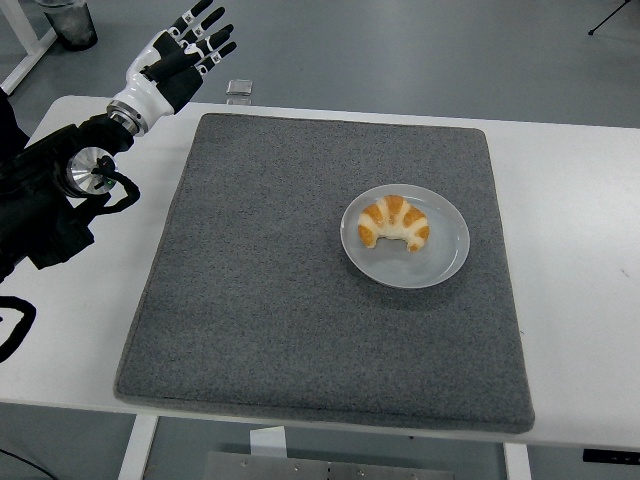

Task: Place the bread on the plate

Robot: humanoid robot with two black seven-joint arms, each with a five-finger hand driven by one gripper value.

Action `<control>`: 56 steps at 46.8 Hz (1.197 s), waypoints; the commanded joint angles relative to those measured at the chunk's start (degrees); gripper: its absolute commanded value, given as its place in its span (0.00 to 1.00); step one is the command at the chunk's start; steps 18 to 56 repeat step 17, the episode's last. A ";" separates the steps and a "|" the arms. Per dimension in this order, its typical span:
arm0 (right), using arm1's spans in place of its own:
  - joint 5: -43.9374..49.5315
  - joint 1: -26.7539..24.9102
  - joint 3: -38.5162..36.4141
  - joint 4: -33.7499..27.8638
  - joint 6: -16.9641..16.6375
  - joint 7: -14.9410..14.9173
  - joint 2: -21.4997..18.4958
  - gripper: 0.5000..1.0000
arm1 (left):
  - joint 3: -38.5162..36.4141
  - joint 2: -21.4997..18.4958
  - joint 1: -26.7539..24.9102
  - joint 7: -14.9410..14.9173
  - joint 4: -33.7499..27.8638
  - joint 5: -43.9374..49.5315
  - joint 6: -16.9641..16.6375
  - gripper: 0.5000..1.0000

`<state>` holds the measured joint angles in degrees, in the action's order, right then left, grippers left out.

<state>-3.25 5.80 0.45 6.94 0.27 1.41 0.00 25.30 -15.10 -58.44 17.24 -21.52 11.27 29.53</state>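
The bread [393,222] is a curved croissant, golden brown with pale stripes. It lies on the plate [447,262], a little left of the plate's middle. Its two ends point down toward the bottom of the frame. Nothing else is on the plate.

The plate is round and light grey. It sits flat on a big dark grey mat [270,300], in the right half of the mat and a bit above the middle of the frame. The mat covers most of the white table [580,260]. White table shows on both sides of the mat and along the bottom edge.

The left hand [178,62] is in the upper left of the frame, up past the mat's far left corner. It is well apart from the plate and the bread. Its fingers [205,28] are black and white, spread out and pointing up to the right. The hand is open and holds nothing. The black arm [50,200] behind it comes in from the left edge of the frame.

A small flat grey thing [238,88] lies just past the top edge of the table, near the hand. It is too small to tell what it is. A dark bin [68,20] stands on the floor in the top left corner.
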 commanded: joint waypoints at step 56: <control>0.09 0.00 0.17 0.00 0.00 -0.09 0.00 0.90 | 0.01 0.07 0.26 -2.92 -0.19 -0.11 -1.84 0.98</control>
